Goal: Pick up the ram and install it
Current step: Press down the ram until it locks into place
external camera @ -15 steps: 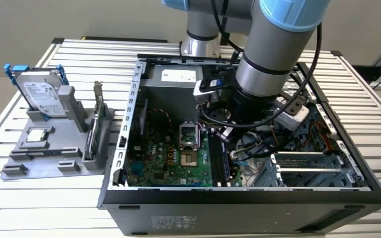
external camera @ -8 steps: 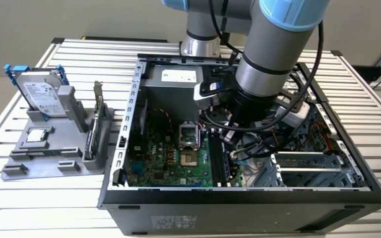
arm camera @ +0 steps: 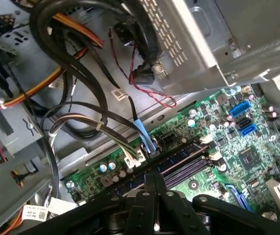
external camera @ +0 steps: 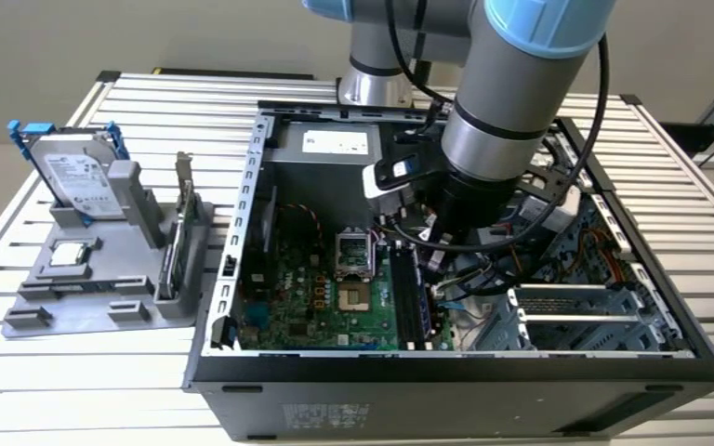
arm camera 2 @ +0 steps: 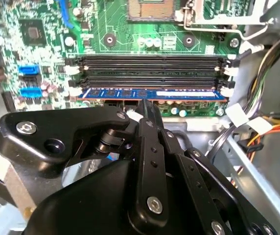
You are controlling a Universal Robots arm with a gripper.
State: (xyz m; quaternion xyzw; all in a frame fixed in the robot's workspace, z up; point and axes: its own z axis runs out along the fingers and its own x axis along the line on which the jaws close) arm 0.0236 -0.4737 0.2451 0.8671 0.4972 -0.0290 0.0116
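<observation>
- The claw (arm camera 2: 144, 104) has its two black fingers pulled together. I can't spot any gap at the tips in either wrist view, so I'd call it closed.
- Those tips sit right at the top edge of the ram (arm camera 2: 189, 93), roughly at mid-length. Whether they're pinching that edge or just resting on it, I honestly can't tell.
- The ram is the blue stick standing on edge in the memory slot closest to the claw. It looks level from one end to the other.
- Its long axis runs along the slots, parallel to the two empty black slots (arm camera 2: 150, 62) just beyond it. So it stretches out to both sides of the fingertips rather than pointing away from them.
- From the claw, the ram is straight ahead of the tips, between them and the empty slots. The processor socket (arm camera 2: 152, 9) lies further out still.
- In the exterior view the arm reaches down into the open computer case (external camera: 456, 367), with the claw (external camera: 438, 265) low over the green motherboard (external camera: 332, 307).
- A bundle of cables (arm camera: 81, 112) hangs just beside the wrist.
- Off to the exterior view's left, well apart from the case, a hard drive (external camera: 78, 177) stands in a grey holder (external camera: 59, 297) on the slatted table (external camera: 109, 381).
</observation>
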